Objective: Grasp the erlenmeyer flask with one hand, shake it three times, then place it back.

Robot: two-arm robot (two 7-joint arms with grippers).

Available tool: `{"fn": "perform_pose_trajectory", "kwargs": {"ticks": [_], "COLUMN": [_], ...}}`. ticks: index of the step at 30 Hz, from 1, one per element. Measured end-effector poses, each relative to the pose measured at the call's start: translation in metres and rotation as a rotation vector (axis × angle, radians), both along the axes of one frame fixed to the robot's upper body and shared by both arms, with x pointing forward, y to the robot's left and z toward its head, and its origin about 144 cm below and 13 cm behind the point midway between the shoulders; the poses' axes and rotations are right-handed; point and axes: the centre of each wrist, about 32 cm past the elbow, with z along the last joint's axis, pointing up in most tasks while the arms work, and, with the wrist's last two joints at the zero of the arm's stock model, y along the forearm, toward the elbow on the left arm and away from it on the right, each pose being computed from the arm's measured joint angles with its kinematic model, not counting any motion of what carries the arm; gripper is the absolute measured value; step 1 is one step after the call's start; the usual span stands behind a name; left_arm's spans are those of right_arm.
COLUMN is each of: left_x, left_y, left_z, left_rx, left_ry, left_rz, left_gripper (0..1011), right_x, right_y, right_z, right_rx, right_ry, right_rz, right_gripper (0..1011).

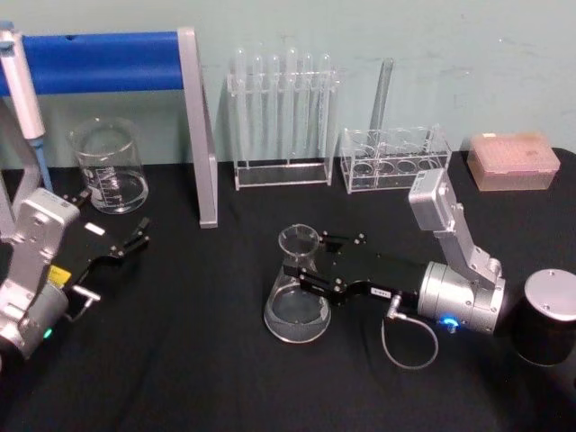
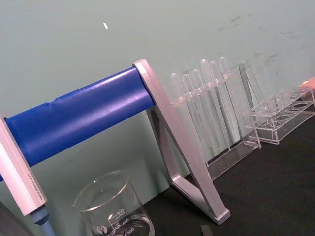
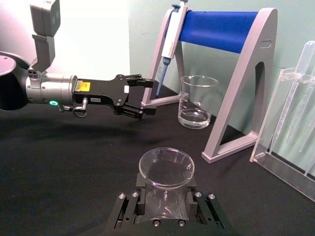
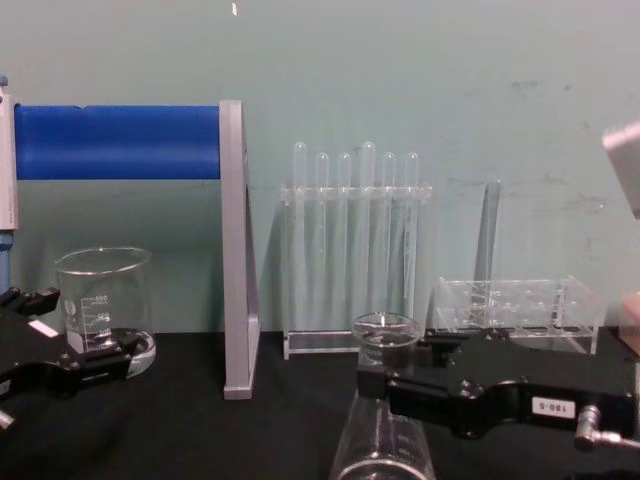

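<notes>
Two tools: right tool clenched on erlenmeyer flask neck; left tool released.

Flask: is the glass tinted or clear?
Clear, untinted glass. The flask has its neck between the right gripper's fingers. It shows best in the right wrist view.

A scuffed pale green wall rises behind the black-covered table.
</notes>
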Motion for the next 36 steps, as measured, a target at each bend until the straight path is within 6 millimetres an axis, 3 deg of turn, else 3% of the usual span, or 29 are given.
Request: {"fn": "perform_pose_trajectory", "kwargs": {"ticks": [17,36], "left_x": [0.000,0.000], "left_y": [0.000,0.000], "left_z": [0.000,0.000], "left_rx": [0.000,0.000], "left_ry": [0.000,0.000], "left_rz": [0.000,0.000], "left_gripper": [1001,1001], "right_x": [-0.002,-0.034], "right_y": [0.002,-0.011], "right_z": [0.016,0.051], "right_rx": [0.076,0.139], "right_ry": [-0.029,-0.168], "right_rz": [0.019,-0.184], "right_gripper": [453,453]}}
